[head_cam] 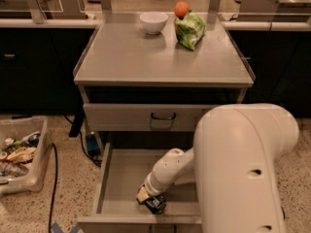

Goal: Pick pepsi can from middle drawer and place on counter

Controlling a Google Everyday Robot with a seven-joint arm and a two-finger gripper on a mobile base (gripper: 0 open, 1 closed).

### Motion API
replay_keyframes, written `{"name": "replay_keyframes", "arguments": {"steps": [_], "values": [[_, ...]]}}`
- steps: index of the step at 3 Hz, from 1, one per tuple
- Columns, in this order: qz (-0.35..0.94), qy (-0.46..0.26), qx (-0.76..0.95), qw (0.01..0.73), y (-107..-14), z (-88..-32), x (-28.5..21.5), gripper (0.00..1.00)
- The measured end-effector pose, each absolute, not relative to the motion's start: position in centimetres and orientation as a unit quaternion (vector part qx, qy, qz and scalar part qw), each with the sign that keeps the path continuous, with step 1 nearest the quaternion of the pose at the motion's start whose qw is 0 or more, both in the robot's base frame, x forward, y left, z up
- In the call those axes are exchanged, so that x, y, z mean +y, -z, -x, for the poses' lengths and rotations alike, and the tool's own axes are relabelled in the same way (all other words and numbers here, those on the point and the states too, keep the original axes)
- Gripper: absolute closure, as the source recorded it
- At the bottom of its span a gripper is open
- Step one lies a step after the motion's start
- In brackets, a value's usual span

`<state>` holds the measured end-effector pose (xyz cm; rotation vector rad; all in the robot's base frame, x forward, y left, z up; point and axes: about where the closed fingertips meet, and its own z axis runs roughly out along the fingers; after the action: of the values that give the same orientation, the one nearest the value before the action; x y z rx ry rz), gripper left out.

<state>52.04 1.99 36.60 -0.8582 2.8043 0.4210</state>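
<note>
The middle drawer (pixel 121 178) is pulled open below the cabinet, its grey floor bare on the left. The pepsi can (pixel 156 205), dark blue, lies near the drawer's front wall. My gripper (pixel 148 198) reaches down into the drawer from the large white arm (pixel 243 169) and sits right at the can, on its left side. The counter (pixel 160 57) is the broad grey top of the cabinet, above the drawer.
A white bowl (pixel 153 22), an orange (pixel 181 8) and a green bag (pixel 190 29) stand at the back of the counter. The closed upper drawer front has a black handle (pixel 163 116). A clear bin of trash (pixel 19 154) sits on the floor at left, with a black cable nearby.
</note>
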Motion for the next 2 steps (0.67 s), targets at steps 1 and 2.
{"name": "replay_keyframes", "arguments": {"steps": [1, 2], "values": [[0.261, -0.2, 0.939, 0.099, -41.8, -54.1, 3.6, 1.0], [0.233, -0.291, 0.921, 0.114, -49.3, -56.5, 4.7, 1.0]]}}
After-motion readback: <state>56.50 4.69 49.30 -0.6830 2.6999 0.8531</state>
